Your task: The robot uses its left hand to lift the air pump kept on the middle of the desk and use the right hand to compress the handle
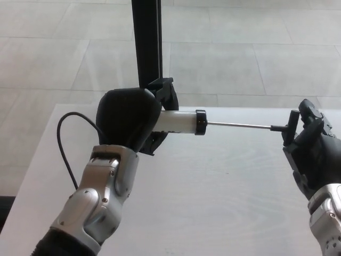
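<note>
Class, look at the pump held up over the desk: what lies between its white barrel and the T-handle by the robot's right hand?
In the head view, only the thin metal rod spans from the white barrel to the T-handle at the right hand.

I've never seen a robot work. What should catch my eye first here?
At centre-left, the black left hand grips the white air pump above the pale desk. The pump's thin rod stretches right to a black handle, where the right hand waits. A dark post stands behind.
</note>
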